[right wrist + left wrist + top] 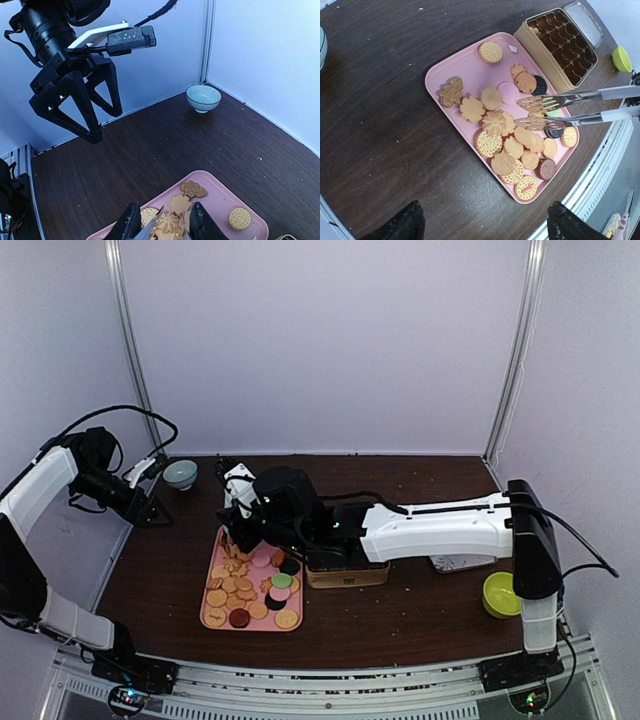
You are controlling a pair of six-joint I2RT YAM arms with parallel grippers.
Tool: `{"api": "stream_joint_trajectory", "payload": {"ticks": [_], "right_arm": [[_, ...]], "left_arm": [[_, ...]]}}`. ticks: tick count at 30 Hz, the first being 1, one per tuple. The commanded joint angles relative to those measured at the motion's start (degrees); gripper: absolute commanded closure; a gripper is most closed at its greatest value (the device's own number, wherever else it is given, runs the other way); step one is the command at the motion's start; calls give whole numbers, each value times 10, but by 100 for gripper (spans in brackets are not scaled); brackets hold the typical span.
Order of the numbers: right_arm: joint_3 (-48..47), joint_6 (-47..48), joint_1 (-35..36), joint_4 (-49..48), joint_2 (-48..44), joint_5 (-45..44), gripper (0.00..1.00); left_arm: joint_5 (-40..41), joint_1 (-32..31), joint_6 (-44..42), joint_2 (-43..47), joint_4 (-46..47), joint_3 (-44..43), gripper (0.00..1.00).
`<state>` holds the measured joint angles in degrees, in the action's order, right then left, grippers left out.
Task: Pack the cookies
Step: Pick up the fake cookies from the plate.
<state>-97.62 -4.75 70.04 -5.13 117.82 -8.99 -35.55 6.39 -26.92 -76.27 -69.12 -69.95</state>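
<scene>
The cookies (502, 145), mostly tan with a few dark, pink and green ones, lie on a pink tray (465, 70) left of centre on the table (235, 585). My right gripper (165, 225) is shut on metal tongs (580, 95) and reaches over the tray (243, 530). The tong tips stand apart on either side of a swirl-shaped cookie (171, 226); whether they touch it I cannot tell. My left gripper (482, 227) hangs open and empty above the table's left edge (150, 508), apart from the tray.
A tan box (535, 50) with dark compartments stands right of the tray, its clear lid (590, 22) beyond it. A pale blue bowl (180, 475) sits at the back left. A yellow-green bowl (500, 595) sits at the front right.
</scene>
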Motion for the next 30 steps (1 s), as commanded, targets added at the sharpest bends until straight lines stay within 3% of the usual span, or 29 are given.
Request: {"api": "stream_joint_trajectory", "payload": {"ticks": [1, 17, 30], "right_arm": [[-47, -8, 3, -3, 33, -4, 66], [-119, 6, -2, 11, 114, -18, 60], [-134, -10, -2, 2, 137, -5, 64]], "left_arm": [[2, 5, -12, 13, -5, 3, 13], [10, 4, -24, 6, -8, 9, 13], [7, 4, -24, 11, -8, 13, 13]]}}
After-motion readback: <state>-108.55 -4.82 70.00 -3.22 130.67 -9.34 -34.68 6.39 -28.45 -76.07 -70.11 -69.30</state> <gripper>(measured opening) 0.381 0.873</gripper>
